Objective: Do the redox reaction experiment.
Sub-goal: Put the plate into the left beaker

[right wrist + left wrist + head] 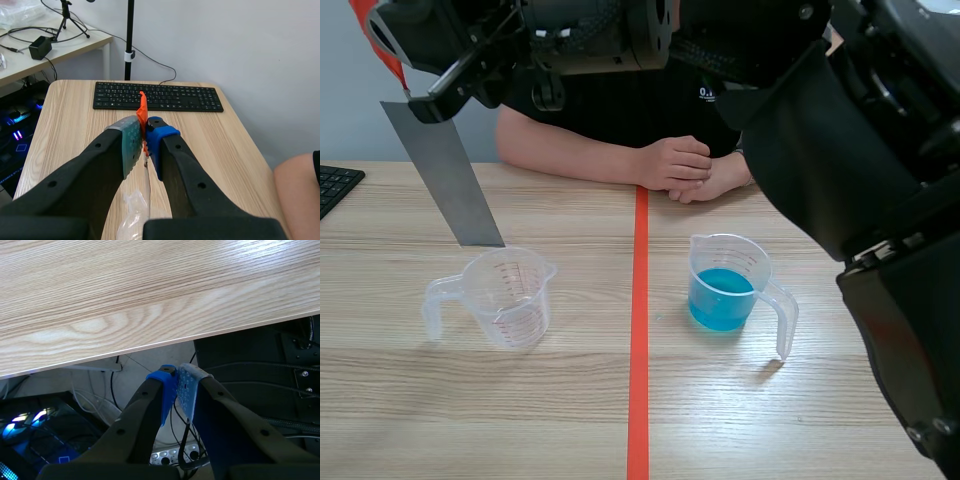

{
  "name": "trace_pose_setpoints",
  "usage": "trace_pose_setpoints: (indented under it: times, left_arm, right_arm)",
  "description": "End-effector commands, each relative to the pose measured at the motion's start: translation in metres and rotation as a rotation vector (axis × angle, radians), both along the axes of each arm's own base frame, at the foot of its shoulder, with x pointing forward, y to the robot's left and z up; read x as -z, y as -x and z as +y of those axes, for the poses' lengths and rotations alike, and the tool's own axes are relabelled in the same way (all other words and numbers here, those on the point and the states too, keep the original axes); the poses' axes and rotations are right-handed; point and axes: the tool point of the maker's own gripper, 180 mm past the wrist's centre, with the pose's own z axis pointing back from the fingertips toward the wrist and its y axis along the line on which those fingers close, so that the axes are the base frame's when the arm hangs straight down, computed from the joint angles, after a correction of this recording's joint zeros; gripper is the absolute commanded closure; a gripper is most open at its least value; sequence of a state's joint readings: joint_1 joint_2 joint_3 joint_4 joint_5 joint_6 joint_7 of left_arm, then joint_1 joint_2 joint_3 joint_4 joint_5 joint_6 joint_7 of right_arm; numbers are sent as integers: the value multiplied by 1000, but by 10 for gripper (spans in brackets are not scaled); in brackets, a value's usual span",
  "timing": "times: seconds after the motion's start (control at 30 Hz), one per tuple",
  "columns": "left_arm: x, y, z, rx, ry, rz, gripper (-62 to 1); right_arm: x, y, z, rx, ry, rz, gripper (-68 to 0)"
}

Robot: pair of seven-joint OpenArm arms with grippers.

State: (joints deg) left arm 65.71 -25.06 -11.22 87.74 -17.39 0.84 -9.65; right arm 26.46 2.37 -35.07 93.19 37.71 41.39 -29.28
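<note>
1. Metal strip (445, 175), grey with an orange top end, hangs tilted just above the empty measuring cup (505, 297), pinched by the right gripper (143, 125)
2. Blue liquid sits in the second cup (725, 290), across the tape line (638, 330); the cups' printed scales are too small to read
3. Left gripper (177, 390) is pressed together on nothing, off the table (125, 290) edge

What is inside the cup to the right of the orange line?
The right cup holds blue liquid, filling its lower part. Nothing else shows in it; the liquid covers its bottom.
</note>
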Motion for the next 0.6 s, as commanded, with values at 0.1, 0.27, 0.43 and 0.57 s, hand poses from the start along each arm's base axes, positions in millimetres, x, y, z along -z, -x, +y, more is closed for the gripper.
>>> trace_pose_setpoints:
  times: [0.1, 0.27, 0.43, 0.57]
  left_arm:
    - [-4, -5, 0, 0, 2, -24, -47]
    - [-4, -5, 0, 0, 2, -24, -47]
    - [-4, -5, 0, 0, 2, -24, -47]
    - [-4, -5, 0, 0, 2, -24, -47]
  right_arm:
    - [-9, -4, 1, 0, -25, -19, -16]
    - [2, -10, 1, 10, -12, 14, -16]
    - [17, -21, -1, 38, 1, 27, -16]
    - [25, -27, -2, 51, -2, 36, -16]
